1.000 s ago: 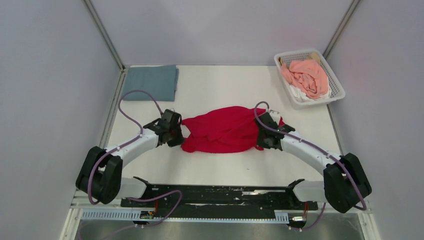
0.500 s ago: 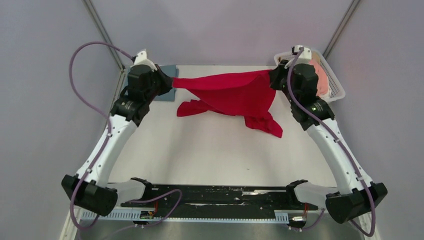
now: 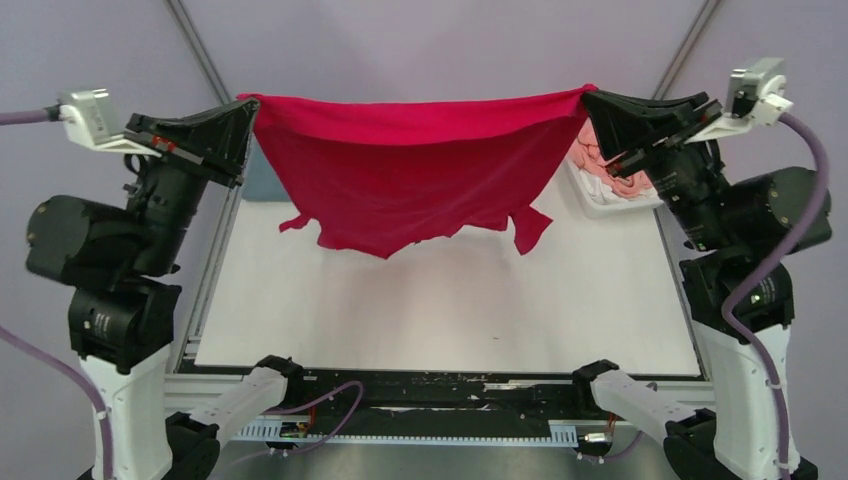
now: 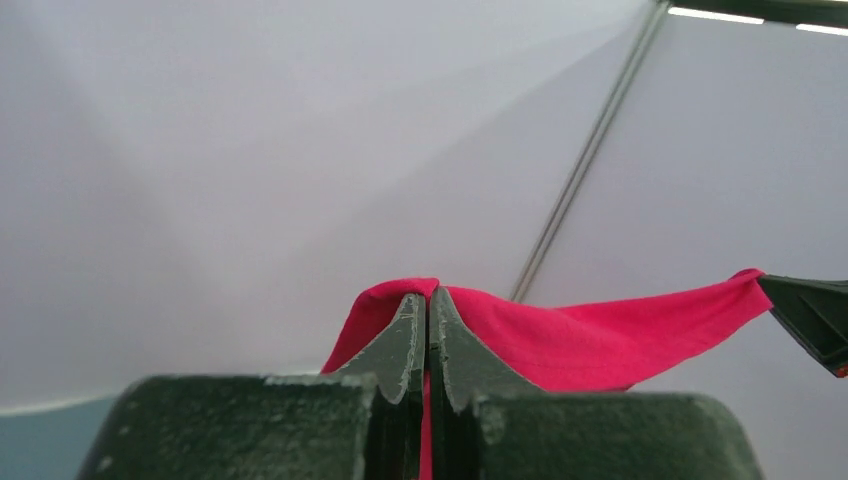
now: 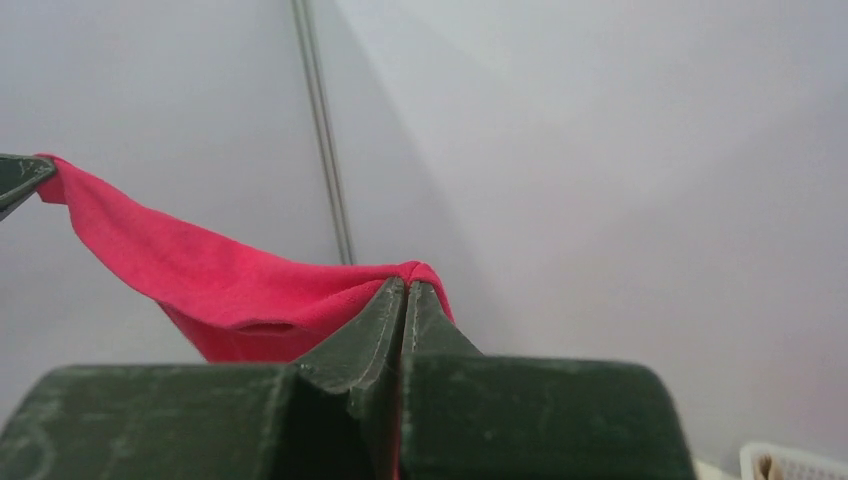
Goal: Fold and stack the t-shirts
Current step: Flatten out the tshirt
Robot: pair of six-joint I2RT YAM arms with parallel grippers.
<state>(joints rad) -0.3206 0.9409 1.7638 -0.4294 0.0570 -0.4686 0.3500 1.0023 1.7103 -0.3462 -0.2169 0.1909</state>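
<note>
The bright red t-shirt [image 3: 410,175] hangs spread in the air high above the table, stretched between my two grippers. My left gripper [image 3: 250,105] is shut on its left corner, and the cloth [image 4: 590,335] shows pinched at the fingertips in the left wrist view. My right gripper [image 3: 588,100] is shut on its right corner, with the cloth [image 5: 230,285] running off to the left in the right wrist view. The grey-blue t-shirt [image 3: 250,175] is mostly hidden behind the left gripper and the red shirt. Salmon-pink and white shirts [image 3: 600,165] peek out beside the right gripper.
The white lattice basket [image 3: 600,195] stands at the back right, largely hidden by the right arm. The white table [image 3: 450,310] lies under the hanging shirt. Grey walls close in at both sides and behind.
Both arms have risen steeply from the table, lifting the red shirt from a crumpled heap into a spread sheet hanging in the air, and moved apart.
</note>
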